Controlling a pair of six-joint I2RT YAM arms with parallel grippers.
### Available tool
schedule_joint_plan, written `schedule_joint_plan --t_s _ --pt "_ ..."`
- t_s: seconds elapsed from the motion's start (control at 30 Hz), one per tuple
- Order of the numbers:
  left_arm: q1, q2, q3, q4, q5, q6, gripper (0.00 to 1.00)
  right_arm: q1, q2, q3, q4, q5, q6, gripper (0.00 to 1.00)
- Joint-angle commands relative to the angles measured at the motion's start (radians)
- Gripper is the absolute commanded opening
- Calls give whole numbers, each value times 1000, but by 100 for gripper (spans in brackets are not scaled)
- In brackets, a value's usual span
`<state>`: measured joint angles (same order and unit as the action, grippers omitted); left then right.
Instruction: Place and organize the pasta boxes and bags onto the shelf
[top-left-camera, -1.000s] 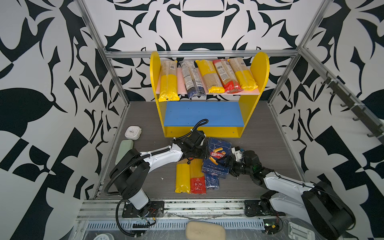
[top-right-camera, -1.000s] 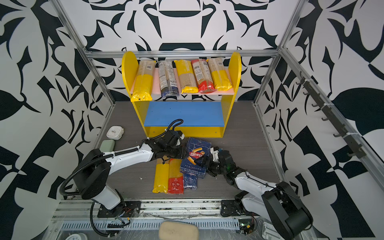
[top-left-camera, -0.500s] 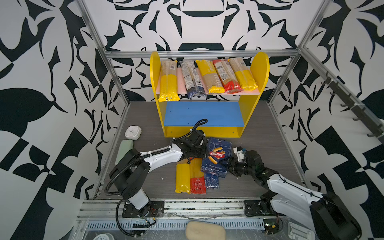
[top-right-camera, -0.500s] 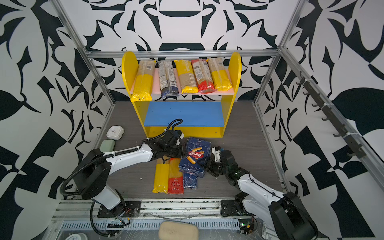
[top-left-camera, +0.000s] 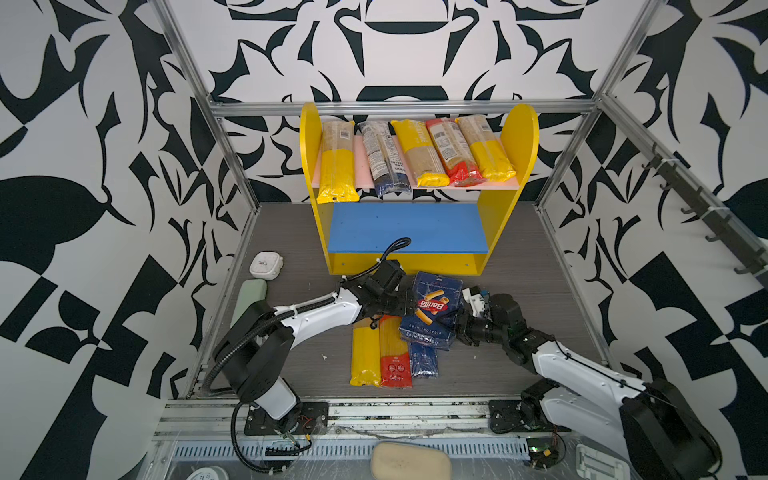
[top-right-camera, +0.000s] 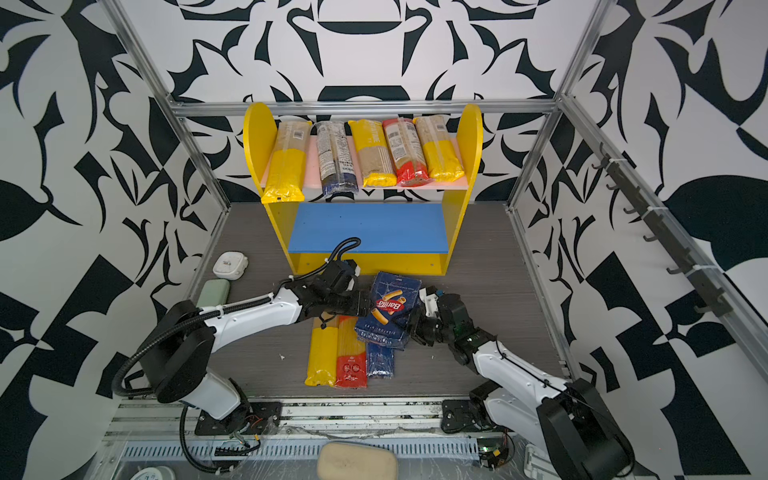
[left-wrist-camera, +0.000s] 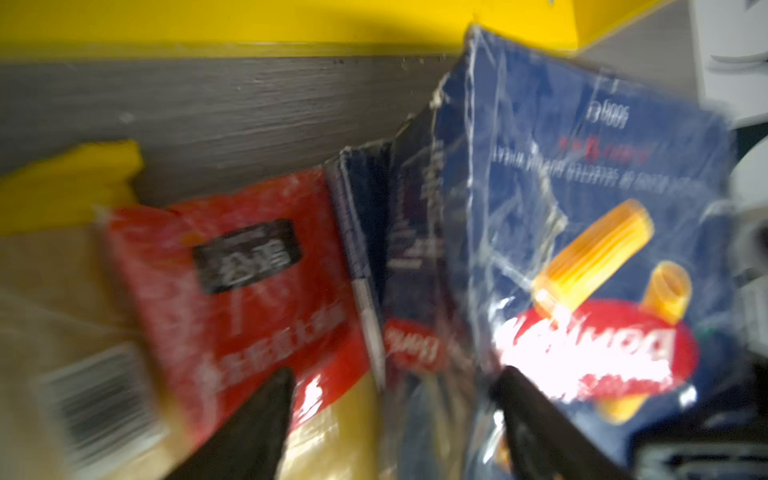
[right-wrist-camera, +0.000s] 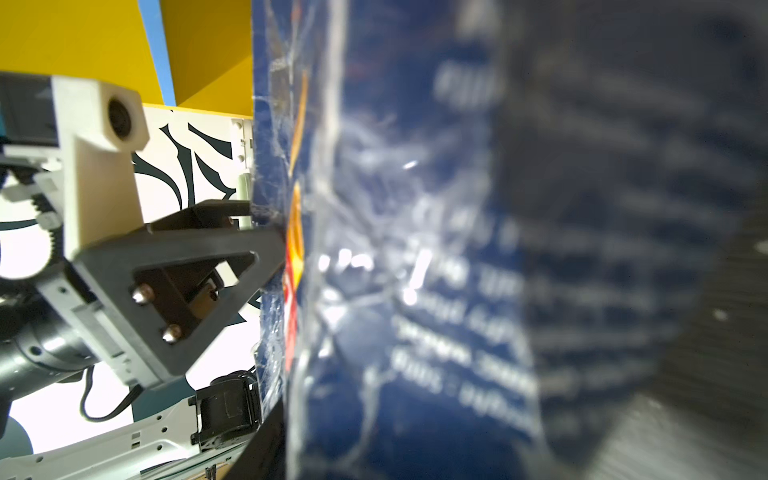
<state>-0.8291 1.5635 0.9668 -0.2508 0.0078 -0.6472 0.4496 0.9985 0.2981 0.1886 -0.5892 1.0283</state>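
Note:
The wide dark blue rigatoni block (top-left-camera: 432, 309) lies tilted on the floor before the shelf (top-left-camera: 509, 137), partly over the narrow blue spaghetti pack (top-left-camera: 423, 359). My left gripper (top-left-camera: 409, 305) is open at the block's left edge; in the left wrist view its fingers (left-wrist-camera: 274, 415) stand well apart. My right gripper (top-left-camera: 459, 324) is shut on the block's right edge, which fills the right wrist view beside one finger (right-wrist-camera: 266, 449). A yellow bag (top-left-camera: 365, 357) and a red bag (top-left-camera: 395, 353) lie side by side on the floor. Several bags rest on the pink upper board (top-left-camera: 357, 153). The blue lower board (top-left-camera: 407, 226) is bare.
A white rounded case (top-left-camera: 266, 264) and a pale green case (top-left-camera: 249, 295) sit by the left wall. A beige pad (top-left-camera: 410, 461) lies on the front rail. Aluminium frame posts (top-left-camera: 232, 166) and patterned walls close in the floor.
My left gripper has opened and let go of the rigatoni block. My right gripper has closed on the block's right edge. The block has barely shifted.

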Motion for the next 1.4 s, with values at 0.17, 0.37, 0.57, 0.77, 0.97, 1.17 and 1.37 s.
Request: schedule_joint_plan --t_s 0.17,0.37,0.57,0.77,0.97,1.17,1.37 --pt "8 -257 -8 -258 -146 26 99 3 -87 101 -24 -27 -36 37" --pt "7 -443 11 -415 -221 18 99 4 -139 151 -66 -47 -40 35" --pt "5 -593 7 -558 -273 8 99 3 -177 265 -183 -57 -86 35" --pt "6 -694 14 -688 -347 -5 99 6 -138 395 -245 -66 -135 35" --pt "7 -749 45 -756 -396 0 99 12 -22 508 -222 -76 -169 35" --pt "7 -799 51 -799 -445 -5 99 23 134 628 -171 -84 -197 35" --pt "7 -828 50 -805 -471 -12 99 29 324 797 -140 -100 -232 34"
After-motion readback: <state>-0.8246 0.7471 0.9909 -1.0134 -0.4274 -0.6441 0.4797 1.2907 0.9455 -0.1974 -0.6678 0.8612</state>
